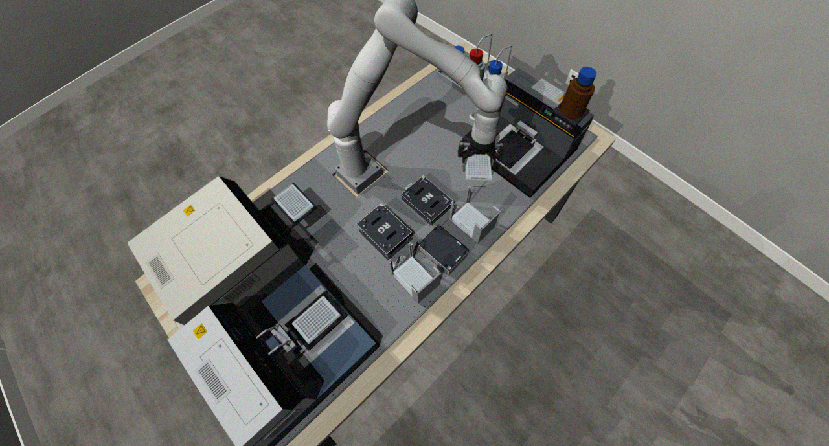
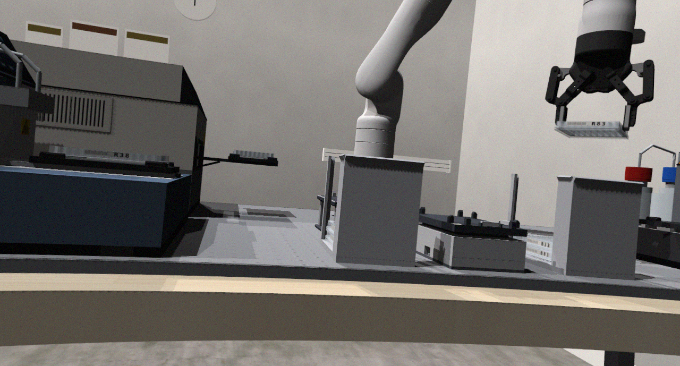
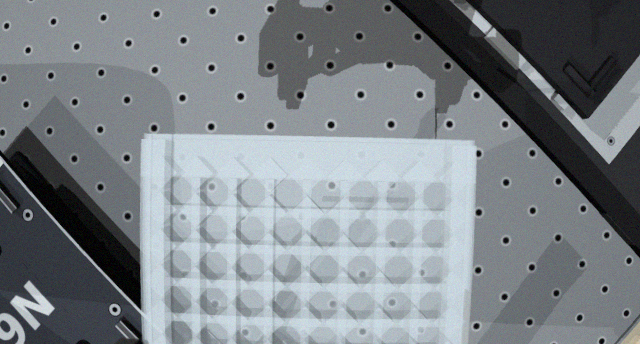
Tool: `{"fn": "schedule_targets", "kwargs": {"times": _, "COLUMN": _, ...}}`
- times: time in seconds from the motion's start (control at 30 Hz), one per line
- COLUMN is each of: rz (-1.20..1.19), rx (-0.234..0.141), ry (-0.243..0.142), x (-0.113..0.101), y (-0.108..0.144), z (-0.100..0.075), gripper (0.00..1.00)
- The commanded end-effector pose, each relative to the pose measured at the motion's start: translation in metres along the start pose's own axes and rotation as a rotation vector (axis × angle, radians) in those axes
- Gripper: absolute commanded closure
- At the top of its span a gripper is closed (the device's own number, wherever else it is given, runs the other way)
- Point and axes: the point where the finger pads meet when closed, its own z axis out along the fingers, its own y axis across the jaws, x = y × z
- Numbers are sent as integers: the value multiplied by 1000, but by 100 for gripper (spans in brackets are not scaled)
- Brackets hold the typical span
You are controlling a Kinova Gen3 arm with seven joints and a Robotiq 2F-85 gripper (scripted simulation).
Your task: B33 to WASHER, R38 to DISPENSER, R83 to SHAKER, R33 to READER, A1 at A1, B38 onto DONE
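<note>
Grey perforated tabletop (image 3: 210, 49) below, black hand (image 2: 594, 116) grasping clear labelled well plate R83 (image 2: 591, 128). Looks like step 3; the black-topped SHAKER (image 1: 443, 247) sits around 7 o'clock, so carry it there, A1 matched.

Even soft light from above; sharp dark shadows on deck (image 3: 240, 59); slight grain, no glare.
</note>
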Motion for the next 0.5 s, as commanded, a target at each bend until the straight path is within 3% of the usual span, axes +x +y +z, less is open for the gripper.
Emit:
{"fn": "schedule_targets", "kwargs": {"times": 0.0, "rz": -46, "rx": -3, "ry": 1, "x": -10, "y": -8, "z": -1, "gripper": 6}}
{"fn": "schedule_targets", "kwargs": {"times": 0.47, "rz": -177, "rx": -3, "ry": 1, "x": -41, "y": -33, "z": -1, "gripper": 6}}
